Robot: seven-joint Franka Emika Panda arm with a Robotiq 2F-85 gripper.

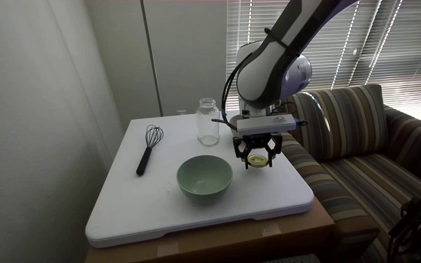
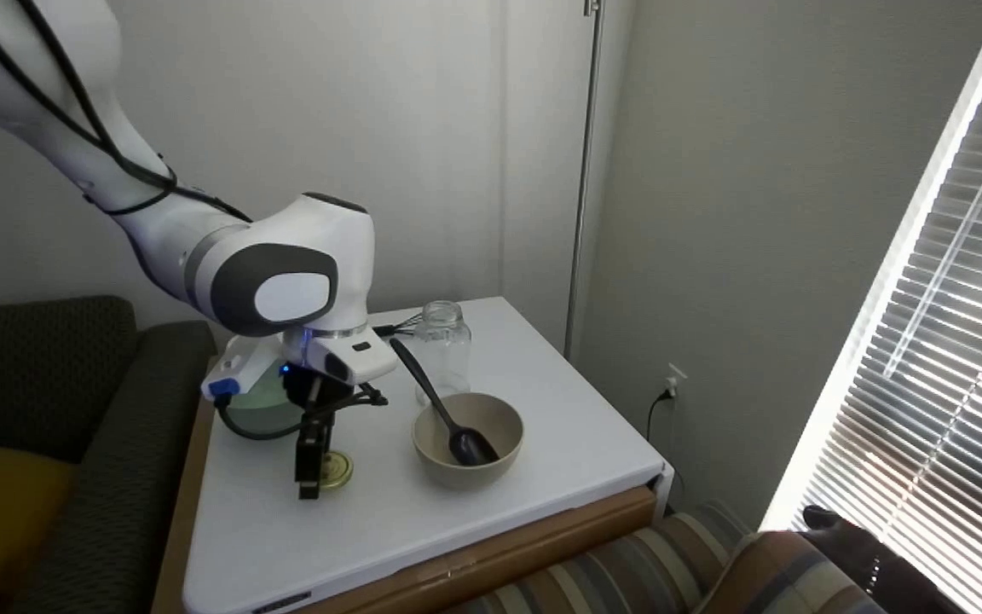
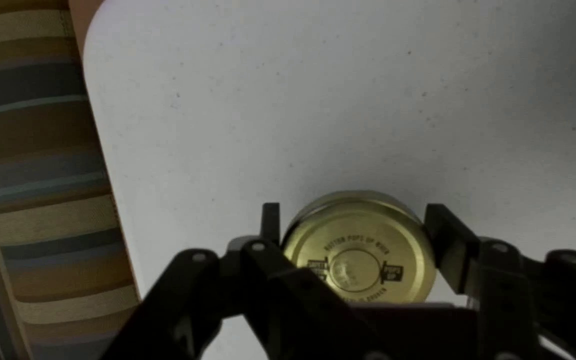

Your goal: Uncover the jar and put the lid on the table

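Note:
The clear glass jar (image 1: 208,124) stands upright with an open mouth on the white table (image 1: 133,212); it also shows in an exterior view (image 2: 448,350). The yellow-gold lid (image 3: 358,235) lies between the two fingers of my gripper (image 3: 354,217), which touch its opposite sides. In both exterior views the lid (image 1: 257,160) (image 2: 337,470) looks slightly tilted, level with the fingertips and low over the table. I cannot tell whether its lower edge touches the table. The gripper's lower parts hide the near side of the lid in the wrist view.
A pale green bowl (image 1: 204,179) stands beside the gripper. A beige bowl (image 2: 431,452) with a black spoon (image 2: 470,445) stands near the jar. A whisk (image 1: 144,160) lies across the table. A striped sofa (image 1: 305,175) borders the table's edge.

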